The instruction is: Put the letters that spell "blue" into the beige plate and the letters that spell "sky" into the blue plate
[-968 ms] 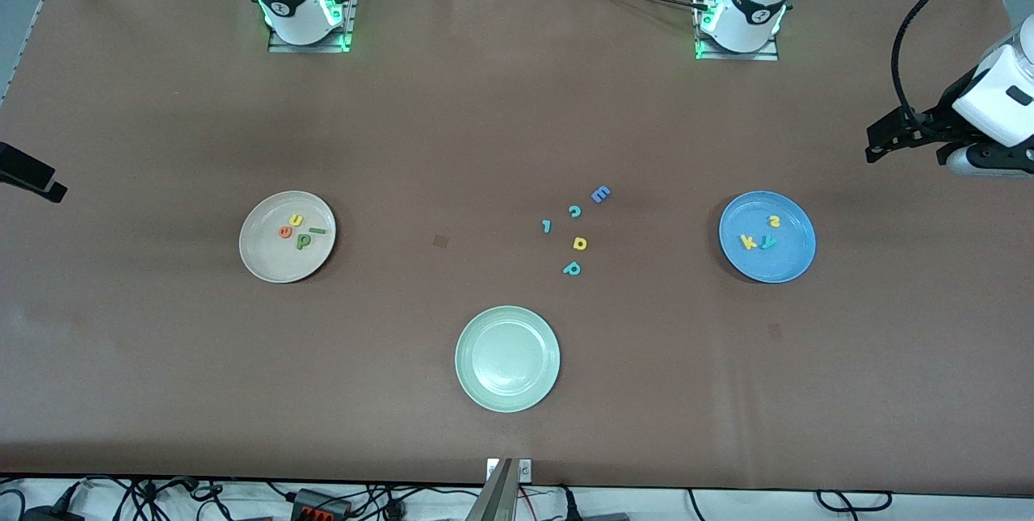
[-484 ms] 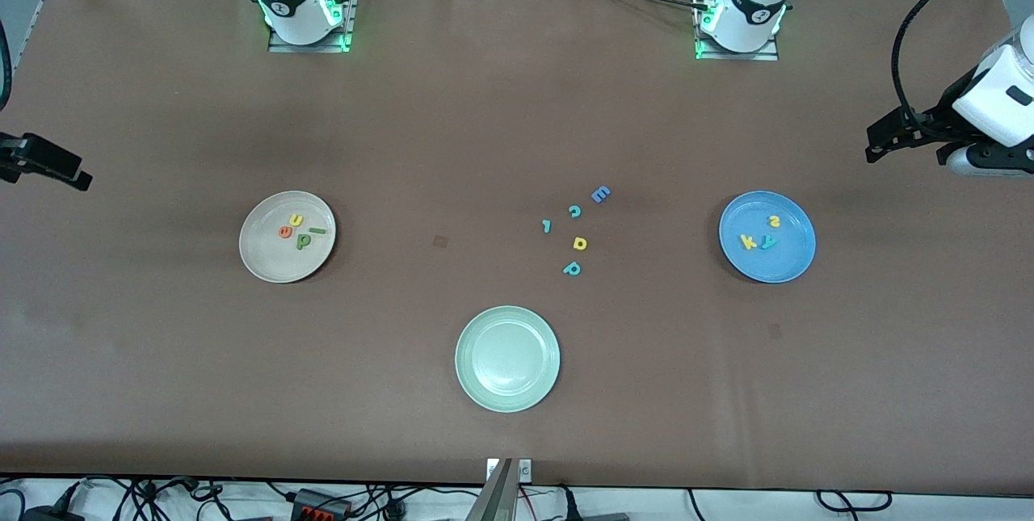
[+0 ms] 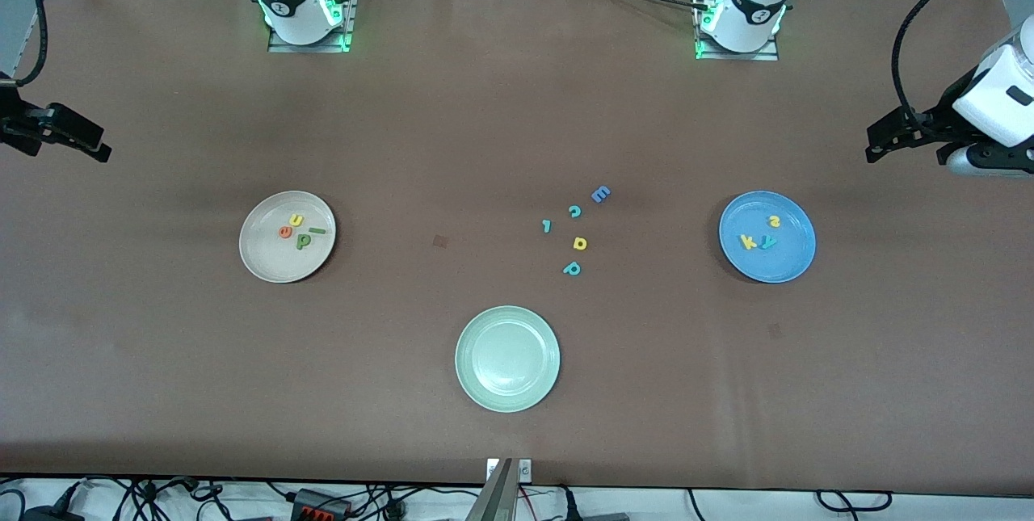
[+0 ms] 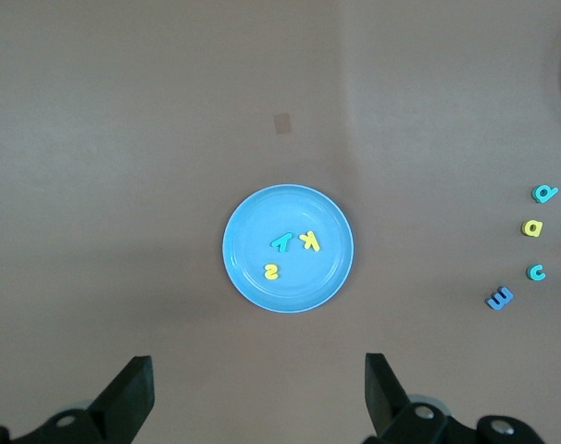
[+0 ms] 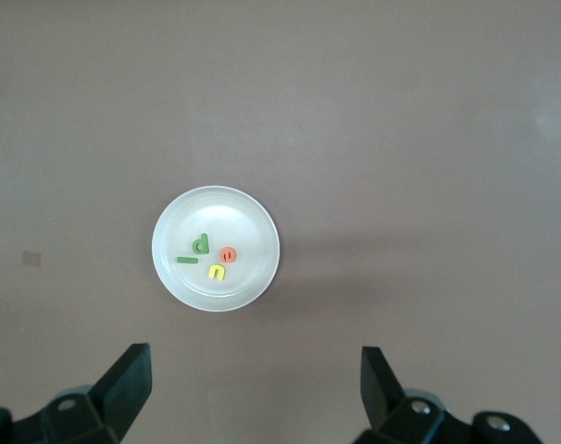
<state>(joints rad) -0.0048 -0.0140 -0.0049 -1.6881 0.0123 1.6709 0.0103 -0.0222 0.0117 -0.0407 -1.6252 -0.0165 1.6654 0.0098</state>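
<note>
Wrist views: both pincers, left pincer and right pincer, gape wide, empty.

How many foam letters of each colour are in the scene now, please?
Yellow: 4, s, k, u, one loose
Teal: 4
Green: 2
Orange: 1
Blue: 1
Total: 12
</note>
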